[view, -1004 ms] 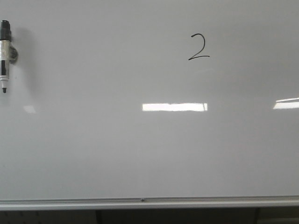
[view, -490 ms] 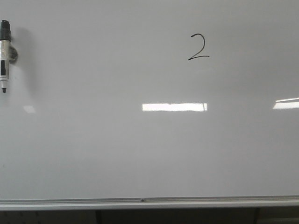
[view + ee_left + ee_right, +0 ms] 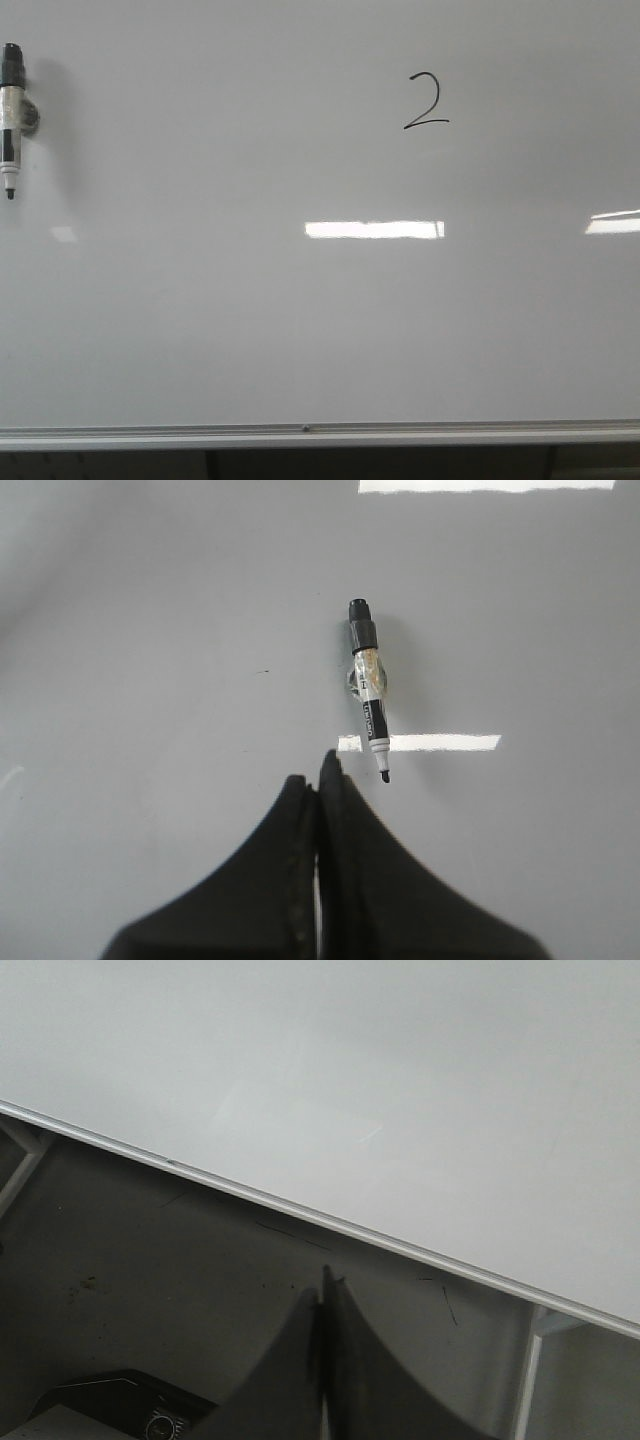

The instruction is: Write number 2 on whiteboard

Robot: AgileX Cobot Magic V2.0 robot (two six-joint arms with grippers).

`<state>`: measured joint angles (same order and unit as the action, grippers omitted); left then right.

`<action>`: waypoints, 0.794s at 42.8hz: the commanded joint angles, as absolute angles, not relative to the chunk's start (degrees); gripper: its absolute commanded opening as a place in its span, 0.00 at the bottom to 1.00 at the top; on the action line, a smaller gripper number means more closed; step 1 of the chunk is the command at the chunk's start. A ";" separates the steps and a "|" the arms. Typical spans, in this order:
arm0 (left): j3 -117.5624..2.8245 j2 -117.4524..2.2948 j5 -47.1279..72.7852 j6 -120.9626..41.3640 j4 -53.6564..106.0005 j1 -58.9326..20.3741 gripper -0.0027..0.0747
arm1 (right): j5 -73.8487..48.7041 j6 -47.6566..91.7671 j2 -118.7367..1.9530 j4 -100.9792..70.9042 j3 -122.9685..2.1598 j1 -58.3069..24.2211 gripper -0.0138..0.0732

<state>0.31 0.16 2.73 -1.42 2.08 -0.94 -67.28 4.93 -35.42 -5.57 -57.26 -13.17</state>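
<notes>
A thin black number 2 [image 3: 426, 101] is written on the upper right of the glossy whiteboard [image 3: 250, 330]. A marker [image 3: 11, 120] hangs tip down in a clip at the board's left edge; it also shows in the left wrist view [image 3: 369, 688]. My left gripper [image 3: 318, 775] is shut and empty, a short way back from the board, just below the marker's tip. My right gripper [image 3: 322, 1285] is shut and empty, low, in front of the dark space under the board's silver rail [image 3: 300, 1215]. Neither gripper shows in the front view.
The whiteboard's aluminium bottom rail [image 3: 320, 434] runs across the front view. White light reflections [image 3: 373, 229] lie on the board. Below the rail are dark floor, a white frame leg [image 3: 525, 1380] and a dark device [image 3: 120, 1405].
</notes>
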 commanded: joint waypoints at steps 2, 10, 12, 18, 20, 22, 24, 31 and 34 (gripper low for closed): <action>2.30 1.87 -1.69 -1.36 2.64 0.61 0.01 | -64.05 4.80 -35.78 -5.31 -58.99 -12.75 0.08; 2.30 1.76 -1.69 -1.36 2.64 1.38 0.01 | -64.05 4.80 -35.78 -5.31 -58.99 -12.75 0.08; 2.30 1.76 -1.69 -1.36 2.64 1.38 0.01 | -64.05 4.80 -35.78 -5.31 -58.99 -12.75 0.08; 2.30 1.76 -1.69 -1.36 2.64 1.38 0.01 | -64.05 4.80 -35.78 -5.31 -58.99 -12.75 0.08; 2.30 1.76 -1.69 -1.36 2.64 1.38 0.01 | -64.05 4.80 -35.78 -5.31 -58.99 -12.75 0.08; 2.30 1.76 -1.69 -1.36 2.64 1.38 0.01 | -64.05 4.80 -35.78 -5.31 -58.99 -12.75 0.08; 2.30 1.76 -1.69 -1.36 2.64 1.38 0.01 | -64.05 4.80 -35.78 -5.31 -58.99 -12.75 0.08; 2.30 1.76 -1.69 -1.36 2.64 1.38 0.01 | -64.05 4.80 -35.78 -5.31 -58.99 -12.75 0.08; 2.30 1.76 -1.69 -1.36 2.64 1.38 0.01 | -64.05 4.80 -35.78 -5.31 -58.99 -12.75 0.08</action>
<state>0.31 0.16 2.73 -1.53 2.17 1.35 -67.38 4.93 -35.42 -5.57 -57.26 -13.17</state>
